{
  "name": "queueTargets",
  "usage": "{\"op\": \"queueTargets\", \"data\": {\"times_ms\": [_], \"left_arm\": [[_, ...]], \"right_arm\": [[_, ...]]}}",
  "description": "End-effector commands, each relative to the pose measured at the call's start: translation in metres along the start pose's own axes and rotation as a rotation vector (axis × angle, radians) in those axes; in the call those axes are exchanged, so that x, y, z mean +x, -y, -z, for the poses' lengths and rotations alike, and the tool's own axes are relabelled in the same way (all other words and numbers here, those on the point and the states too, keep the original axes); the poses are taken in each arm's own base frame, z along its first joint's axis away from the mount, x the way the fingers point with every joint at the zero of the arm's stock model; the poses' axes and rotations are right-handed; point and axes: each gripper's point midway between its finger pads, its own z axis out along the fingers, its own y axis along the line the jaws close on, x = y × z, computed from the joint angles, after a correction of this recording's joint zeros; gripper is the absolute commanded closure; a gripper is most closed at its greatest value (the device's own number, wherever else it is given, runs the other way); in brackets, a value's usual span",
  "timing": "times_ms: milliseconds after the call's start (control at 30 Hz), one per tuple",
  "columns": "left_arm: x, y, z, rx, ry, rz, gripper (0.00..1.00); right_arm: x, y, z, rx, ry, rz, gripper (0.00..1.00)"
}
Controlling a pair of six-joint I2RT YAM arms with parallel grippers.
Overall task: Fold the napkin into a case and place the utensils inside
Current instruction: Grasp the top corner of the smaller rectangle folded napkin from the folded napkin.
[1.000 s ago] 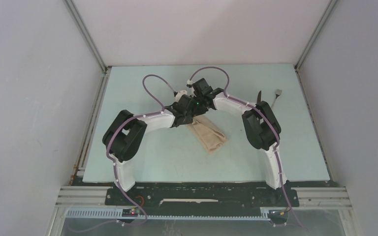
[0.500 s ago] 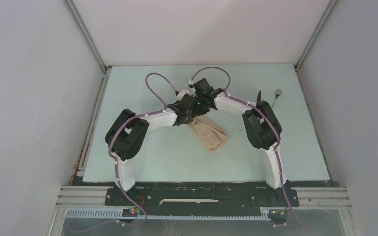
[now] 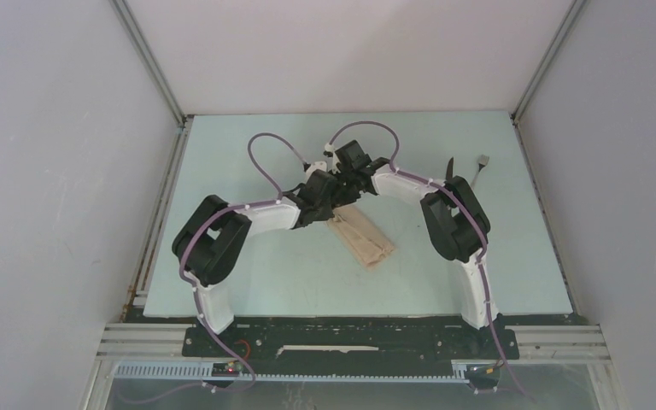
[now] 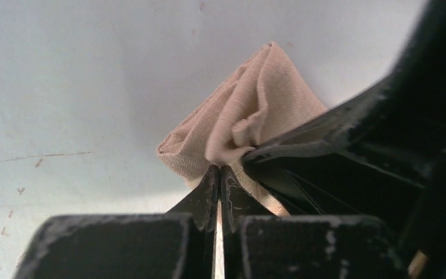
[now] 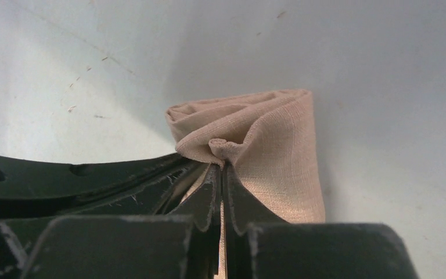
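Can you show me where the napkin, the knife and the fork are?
napkin (image 3: pixel 366 241): top view, middle of the folded beige cloth.
knife (image 3: pixel 449 166): top view, dark part showing beside the right arm.
fork (image 3: pixel 482 160): top view, its wider grey end.

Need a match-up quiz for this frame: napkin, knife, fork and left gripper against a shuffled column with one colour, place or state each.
Things:
1. napkin
2. knife
3. fork
4. left gripper

Descriptions:
A. light grey, lying far right on the table
B. shut, pinching a bunched bit of cloth
C. black, poking out from behind the right arm
D. beige, folded into an oblong, mid-table

Pairs: 1-D, 2-C, 3-A, 4-B
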Motion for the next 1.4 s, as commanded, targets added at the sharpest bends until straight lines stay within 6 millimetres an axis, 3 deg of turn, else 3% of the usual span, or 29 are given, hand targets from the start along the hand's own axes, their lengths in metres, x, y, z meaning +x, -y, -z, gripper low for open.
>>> {"op": "queueTargets", "data": {"times_ms": [0, 533, 867, 1167, 1367], "left_arm": [[-0.008, 0.027, 0.016, 0.164, 0.031, -0.009, 0.99], [-0.025, 0.018, 0.039, 0.277, 0.146, 0.088, 0.99], [-0.030, 0.018, 0.043, 0.294, 0.182, 0.094, 1.00], [-0.033, 0.016, 0.053, 0.326, 0.242, 0.104, 1.00], [-0.031, 0.005, 0.058, 0.307, 0.278, 0.143, 1.00]], "right_arm": [[-0.030, -0.043, 0.028, -0.140, 0.113, 0.037, 1.00], [-0.003, -0.019, 0.028, -0.109, 0.091, -0.086, 1.00], [0.011, -0.032, 0.031, -0.185, 0.066, -0.049, 1.00], [0.036, -0.030, 0.006, -0.188, 0.010, -0.158, 1.00], [0.058, -0.024, -0.006, -0.075, -0.023, -0.198, 1.00]]}}
